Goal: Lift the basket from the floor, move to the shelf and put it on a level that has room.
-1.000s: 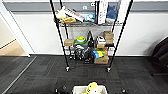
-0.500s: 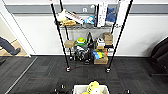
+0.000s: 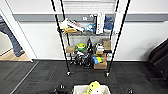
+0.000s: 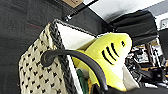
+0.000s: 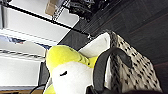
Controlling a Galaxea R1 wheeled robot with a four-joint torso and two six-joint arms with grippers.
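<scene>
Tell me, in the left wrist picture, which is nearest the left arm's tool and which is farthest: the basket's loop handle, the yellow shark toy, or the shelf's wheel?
1. Loop handle: nearest, on the basket's dark rim.
2. Yellow shark toy: next, inside the basket.
3. Shelf's wheel: farthest, on the carpet beyond the basket.

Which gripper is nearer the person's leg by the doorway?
Left. The left gripper sits at the left end of the basket, toward the person's leg; the right gripper is past the basket's other end, farther away.
</scene>
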